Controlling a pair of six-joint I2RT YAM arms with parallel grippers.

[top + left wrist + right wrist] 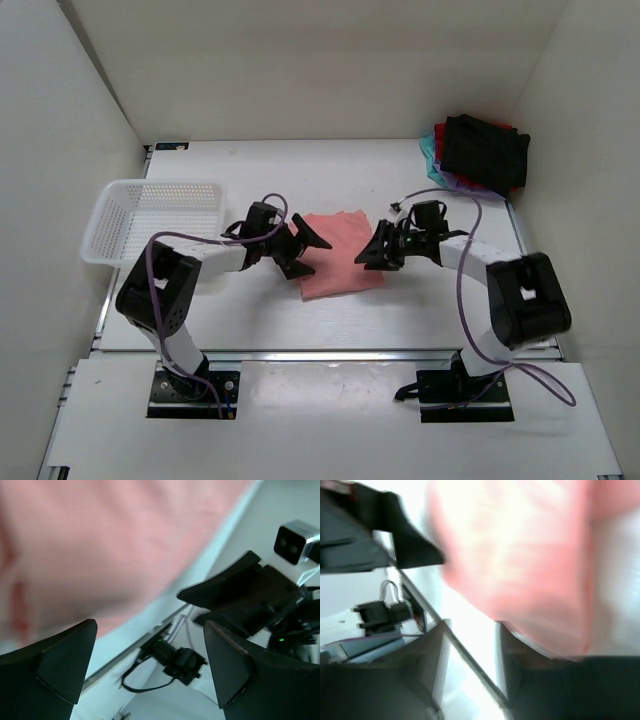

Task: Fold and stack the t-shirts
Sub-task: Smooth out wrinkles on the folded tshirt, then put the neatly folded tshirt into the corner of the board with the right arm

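A folded salmon-pink t-shirt (pixel 340 255) lies flat at the table's middle. My left gripper (pixel 308 250) is open at its left edge, jaws wide apart and holding nothing. My right gripper (pixel 372 248) is open at its right edge, also empty. In the left wrist view the pink shirt (pixel 100 545) is a blur above the open left gripper (pixel 150 630), with the right gripper (pixel 245 597) opposite. In the right wrist view the shirt (pixel 530 555) is a blur above the open right gripper (pixel 470 627). Folded black, red, teal and purple shirts (pixel 480 150) sit stacked at the back right.
A white mesh basket (pixel 155 220) stands at the left, close behind the left arm. White walls enclose the table on the left, back and right. The table's front rail (pixel 330 355) runs just behind the arm bases.
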